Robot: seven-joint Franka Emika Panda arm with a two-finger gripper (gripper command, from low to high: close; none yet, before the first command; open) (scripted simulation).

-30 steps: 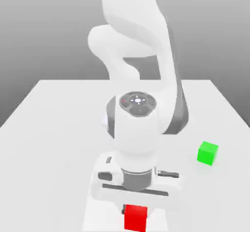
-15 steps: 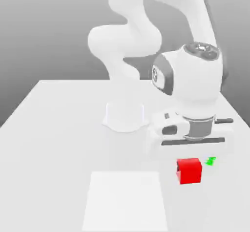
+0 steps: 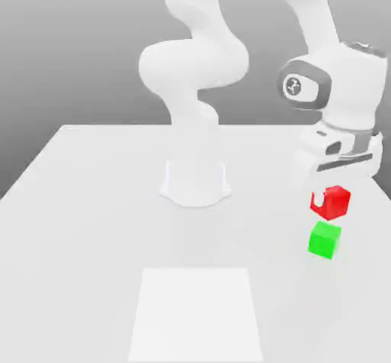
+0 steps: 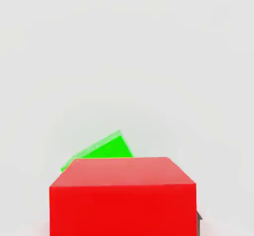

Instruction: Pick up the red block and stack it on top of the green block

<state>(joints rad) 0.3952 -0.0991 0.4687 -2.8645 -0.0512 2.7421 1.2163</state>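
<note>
Currently, the small matte red cube (image 3: 331,201) is clamped between the closed fingers of the white two-finger gripper (image 3: 330,195) and is held in the air. The small matte green cube (image 3: 325,240) rests on the white table (image 3: 92,224), just below and apart from it. In the hand view, the green cube (image 4: 101,151) is largely covered by the red cube (image 4: 123,195), so alignment should be refined before a slow, vertical descent; release is advised only once contact is judged made.

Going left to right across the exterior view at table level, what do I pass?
Table's bare edge → arm's base → then, stacked in one column so unordered left to right, the gripper shut on the red block, with the green block just below on the table.
</note>
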